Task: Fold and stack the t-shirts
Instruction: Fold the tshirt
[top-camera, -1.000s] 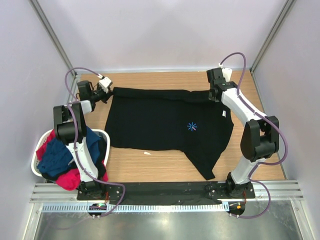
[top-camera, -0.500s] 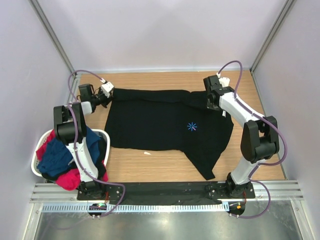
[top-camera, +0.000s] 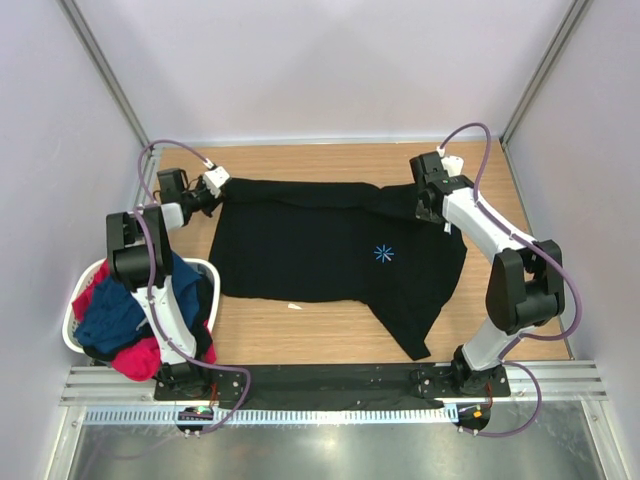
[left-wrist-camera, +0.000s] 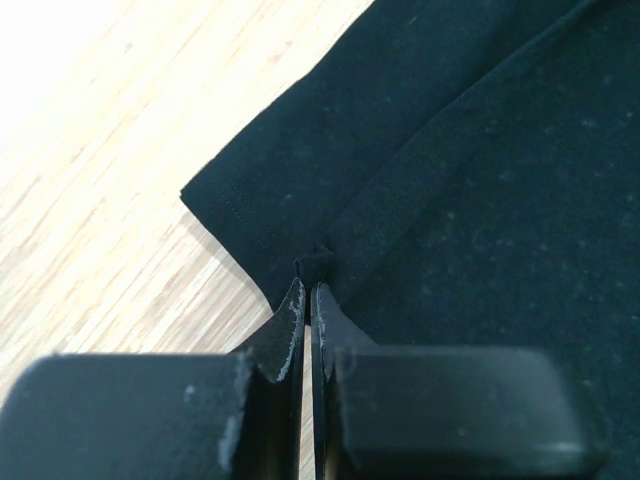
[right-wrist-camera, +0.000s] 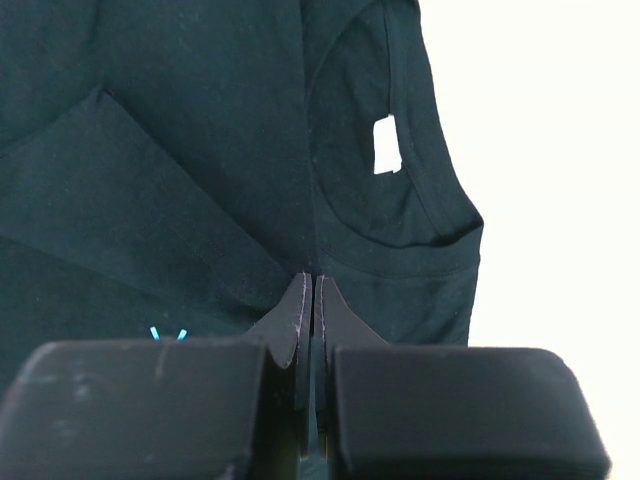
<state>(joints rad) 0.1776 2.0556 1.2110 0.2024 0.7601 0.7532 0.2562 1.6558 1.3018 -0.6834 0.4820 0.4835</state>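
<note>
Just ahead of the left gripper (left-wrist-camera: 308, 290), its wrist view catches what overhead hides: tips clenched on a nub of hem of the black t-shirt (top-camera: 330, 250). Right gripper (right-wrist-camera: 308, 285) pinches cloth below the collar (right-wrist-camera: 390, 258); bare table (left-wrist-camera: 100, 200) lies outward of both.

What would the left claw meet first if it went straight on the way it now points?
The black t-shirt: the left claw is shut on a small fold at its edge, and more of the same cloth lies straight ahead, then bare table beyond it.
</note>
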